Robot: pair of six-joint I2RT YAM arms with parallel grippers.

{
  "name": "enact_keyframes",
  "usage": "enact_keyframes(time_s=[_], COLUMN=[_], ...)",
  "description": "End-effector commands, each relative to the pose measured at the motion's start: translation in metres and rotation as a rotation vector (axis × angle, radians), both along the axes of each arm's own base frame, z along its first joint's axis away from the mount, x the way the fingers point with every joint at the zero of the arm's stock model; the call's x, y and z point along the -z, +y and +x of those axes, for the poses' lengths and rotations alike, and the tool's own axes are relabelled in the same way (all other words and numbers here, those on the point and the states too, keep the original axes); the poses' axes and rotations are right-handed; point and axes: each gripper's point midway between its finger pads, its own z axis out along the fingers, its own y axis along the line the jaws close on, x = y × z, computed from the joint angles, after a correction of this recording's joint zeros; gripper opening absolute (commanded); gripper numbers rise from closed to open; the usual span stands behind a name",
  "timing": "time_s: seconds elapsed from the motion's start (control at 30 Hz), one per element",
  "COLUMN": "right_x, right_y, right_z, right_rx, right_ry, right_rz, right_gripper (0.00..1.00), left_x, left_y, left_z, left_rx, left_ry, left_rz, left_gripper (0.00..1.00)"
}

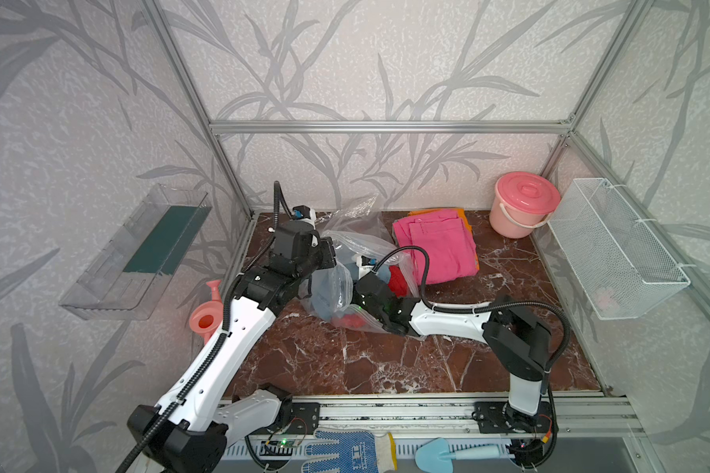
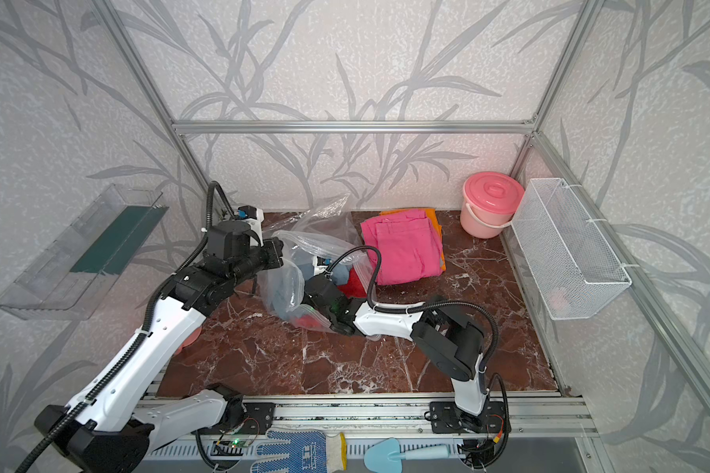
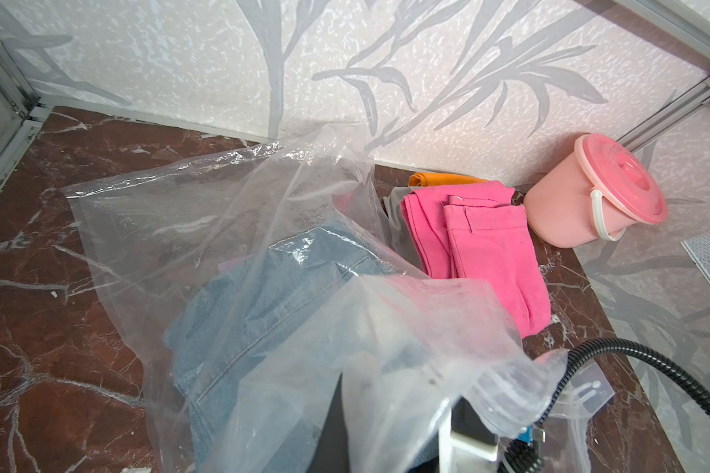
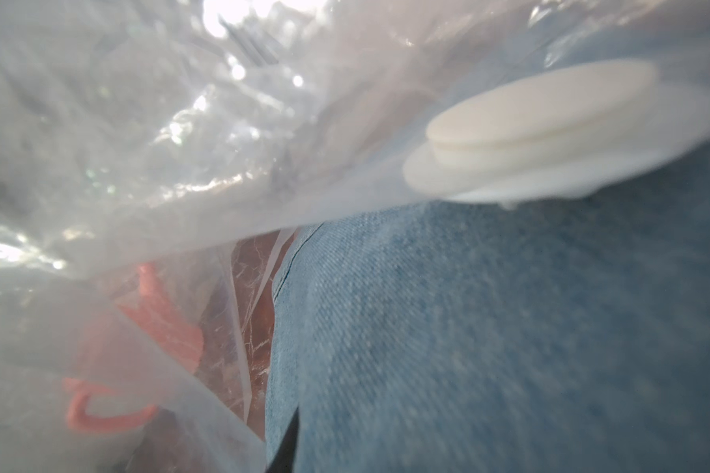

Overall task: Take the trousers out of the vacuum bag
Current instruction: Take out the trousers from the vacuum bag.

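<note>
The clear vacuum bag [image 1: 345,241] [image 2: 304,229] lies crumpled mid-table. My left gripper [image 1: 331,254] [image 3: 345,409] is shut on the bag's edge, holding the plastic [image 3: 181,213] raised. My right gripper [image 1: 351,268] reaches into the bag mouth; one dark fingertip [image 4: 288,444] sits at the edge of the blue denim trousers [image 4: 488,327] [image 3: 271,295], which cover the jaws. The bag's white valve disc [image 4: 542,123] is just above. Red trousers [image 1: 398,282] are also inside the bag. Outside it, hot pink trousers [image 1: 439,245] [image 3: 488,254] lie over orange trousers [image 3: 443,179] and grey trousers [image 3: 394,204].
A pink lidded bucket [image 1: 525,204] stands in the back right corner beside a white wire basket [image 1: 615,245] on the right wall. A clear tray [image 1: 136,254] hangs on the left wall. A coral watering can [image 1: 206,319] sits behind my left arm. A dotted glove [image 1: 345,450] and a blue trowel [image 1: 447,452] lie on the front rail.
</note>
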Motion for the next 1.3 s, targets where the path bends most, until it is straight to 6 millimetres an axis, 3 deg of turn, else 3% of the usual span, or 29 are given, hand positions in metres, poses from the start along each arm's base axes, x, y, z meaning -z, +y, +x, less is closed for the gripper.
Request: enact_keyframes(time_s=[0.0,0.23,0.5,0.7,0.8,0.83,1.0,1.03,1.13,1.27], right_x=[-0.003,-0.008,-0.060,-0.086,-0.102,-0.107,-0.134,-0.150,-0.167,-0.173], right_y=[0.017,0.014,-0.002,-0.023,-0.027,-0.038,-0.052,-0.059,-0.071,-0.082], right_z=[-0.018,-0.027,-0.017,0.006,0.015,0.029,0.044,0.043,0.041,0.034], right_rx=[-0.054,-0.030,0.013,0.067,0.075,0.104,0.120,0.122,0.138,0.144], right_ry=[-0.047,-0.083,-0.159,-0.176,-0.194,-0.204,-0.239,-0.266,-0.300,-0.295], right_rz=[-0.004,-0.012,0.021,0.037,0.051,0.051,0.070,0.079,0.072,0.099], right_gripper=[0.17,0.19,0.13,0.05,0.03,0.03,0.02,0.02,0.02,0.02], left_x=[-0.047,-0.035,-0.008,-0.001,0.002,0.003,0.002,0.002,0.001,0.002], left_y=[-0.001,-0.003,0.000,0.008,0.013,0.015,0.019,0.019,0.022,0.024], left_z=[0.005,0.001,-0.008,-0.015,-0.016,-0.016,-0.016,-0.016,-0.016,-0.015], left_rx=[0.003,0.016,0.015,-0.001,-0.019,-0.031,-0.045,-0.046,-0.055,-0.061], left_ry=[-0.141,-0.104,-0.058,-0.056,-0.053,-0.050,-0.055,-0.057,-0.062,-0.062], left_rz=[-0.060,-0.060,-0.050,-0.018,-0.002,0.004,0.023,0.027,0.041,0.054], left_gripper=[0.00,0.00,0.00,0.00,0.00,0.00,0.00,0.00,0.00,0.00])
